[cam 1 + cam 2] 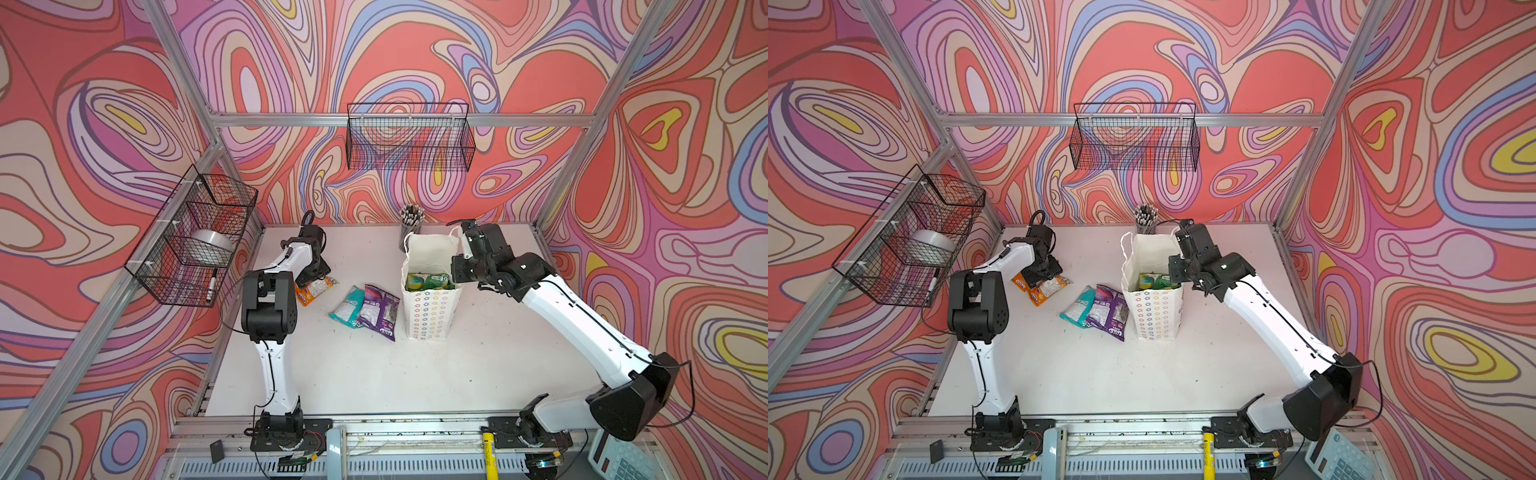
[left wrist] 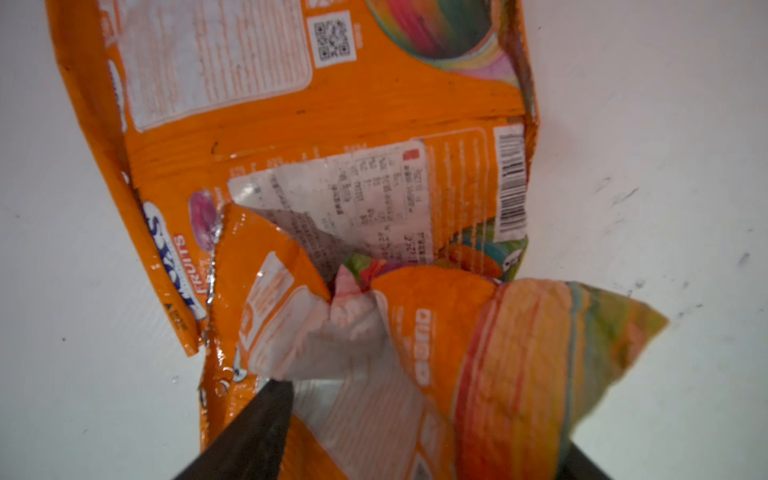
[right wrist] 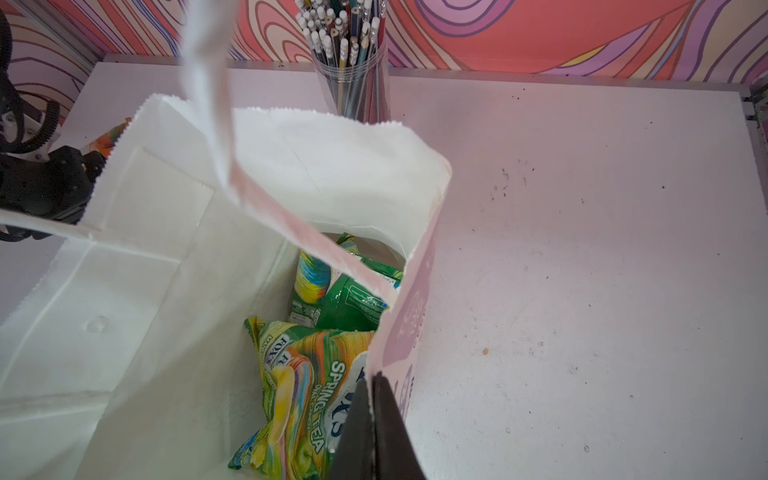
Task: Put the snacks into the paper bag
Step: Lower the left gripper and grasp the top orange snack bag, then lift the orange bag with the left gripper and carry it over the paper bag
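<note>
Paper bag [image 1: 430,316] is showing white with pastel star rows; green pouches [image 1: 428,281] inside are streaking yellow; lying at its nine o'clock: purple pouch [image 1: 380,311], teal pouch [image 1: 347,305], orange pouches [image 1: 311,291]

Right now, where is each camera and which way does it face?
Both top views: high at the front, looking down at table; left arm, right arm show.
Left wrist: above orange pouch, looking down; left tool straddles it.
Right wrist: over paper bag, looking in; right tool pinches its rim.
Shared: right wrist and top views show pencil cup.
</note>
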